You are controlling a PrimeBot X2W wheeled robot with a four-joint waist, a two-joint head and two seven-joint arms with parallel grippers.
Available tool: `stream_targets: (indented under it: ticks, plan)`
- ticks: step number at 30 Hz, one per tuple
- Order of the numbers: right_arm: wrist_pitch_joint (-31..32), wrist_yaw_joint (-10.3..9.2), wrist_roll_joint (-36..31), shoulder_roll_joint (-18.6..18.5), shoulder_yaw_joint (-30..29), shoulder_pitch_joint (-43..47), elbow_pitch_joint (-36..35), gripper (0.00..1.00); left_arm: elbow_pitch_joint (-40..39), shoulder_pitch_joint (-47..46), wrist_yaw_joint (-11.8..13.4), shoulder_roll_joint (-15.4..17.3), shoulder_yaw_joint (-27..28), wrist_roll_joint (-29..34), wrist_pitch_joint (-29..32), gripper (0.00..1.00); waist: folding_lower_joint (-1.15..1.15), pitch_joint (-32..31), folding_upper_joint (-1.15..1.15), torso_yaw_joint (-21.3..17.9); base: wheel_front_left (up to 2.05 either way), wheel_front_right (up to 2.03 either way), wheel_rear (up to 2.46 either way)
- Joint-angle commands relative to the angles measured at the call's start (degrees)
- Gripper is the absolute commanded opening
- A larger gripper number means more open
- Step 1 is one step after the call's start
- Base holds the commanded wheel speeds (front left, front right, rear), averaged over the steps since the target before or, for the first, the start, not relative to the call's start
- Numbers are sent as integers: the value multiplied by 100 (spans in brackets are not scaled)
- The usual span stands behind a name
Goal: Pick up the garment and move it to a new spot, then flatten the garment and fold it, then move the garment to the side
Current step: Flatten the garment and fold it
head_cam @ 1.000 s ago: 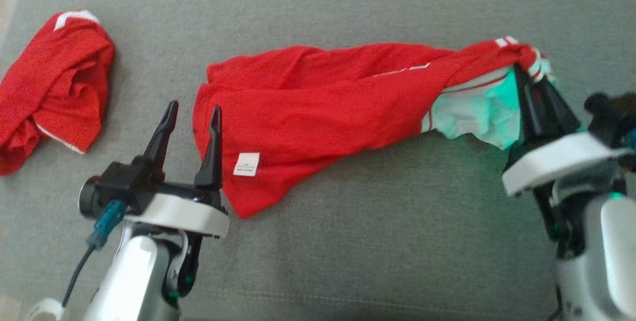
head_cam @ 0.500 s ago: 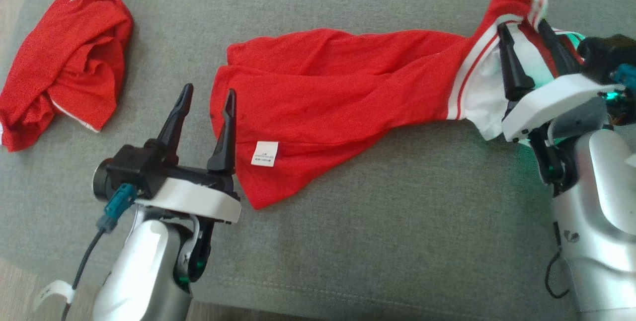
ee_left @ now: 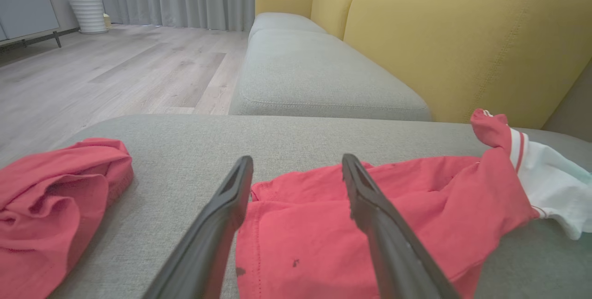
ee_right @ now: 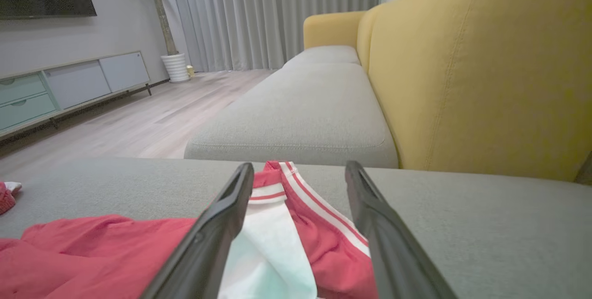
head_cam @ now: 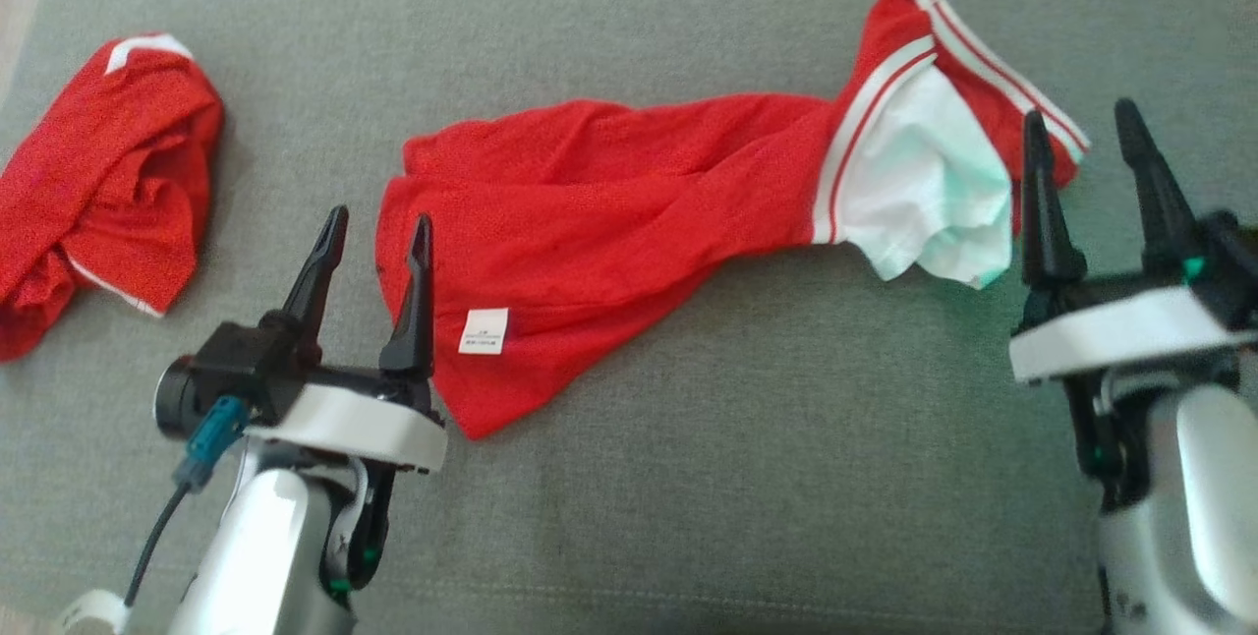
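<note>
Garment [head_cam: 609,212]: red, lying in a long twisted band across the grey cushion [head_cam: 786,478], with its white-lined sleeve [head_cam: 919,188] turned up at the right end. It is not yet flat.

Left gripper [head_cam: 378,217]: fingers spread and holding nothing, at the garment's left edge. Right gripper [head_cam: 1079,109]: fingers likewise spread and empty, just beside the sleeve.

We judge the step in hand to be flattening. To do it well, we would pinch one cloth layer at each end, keep low over the cushion, then draw the ends apart until the middle twist opens (the sleeve wants turning back too). We should stay clear of the second red garment [head_cam: 93,183], crumpled well to the left.

Writing: a white label [head_cam: 485,330] sits near the hem, its print too small for us to read.
</note>
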Motion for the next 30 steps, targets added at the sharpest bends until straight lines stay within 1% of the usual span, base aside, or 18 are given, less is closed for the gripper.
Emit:
stream_targets:
  ticks: [1,5,13,23,30]
  plan:
    - [80,44,-108,94,73,201,-468,100,-147,-12,40,178,265,41,-44,100,0,-152,0,-101,0,0,0]
    - [298,44,-209,194,34,825,-991,100,-123,127,74,223,283,37,-44,100,0,-322,0,-160,0,0,0]
    - [550,44,-147,277,-9,1523,-1431,100,-169,306,149,273,292,7,8,100,0,-461,0,-233,0,0,0]
    - [577,44,40,286,-34,1614,-1480,100,-272,392,207,327,256,-14,87,100,0,-501,0,-275,0,0,0]
    - [591,44,86,287,-74,1498,-1293,100,-321,346,221,321,201,-24,98,100,0,-424,0,-219,0,0,0]
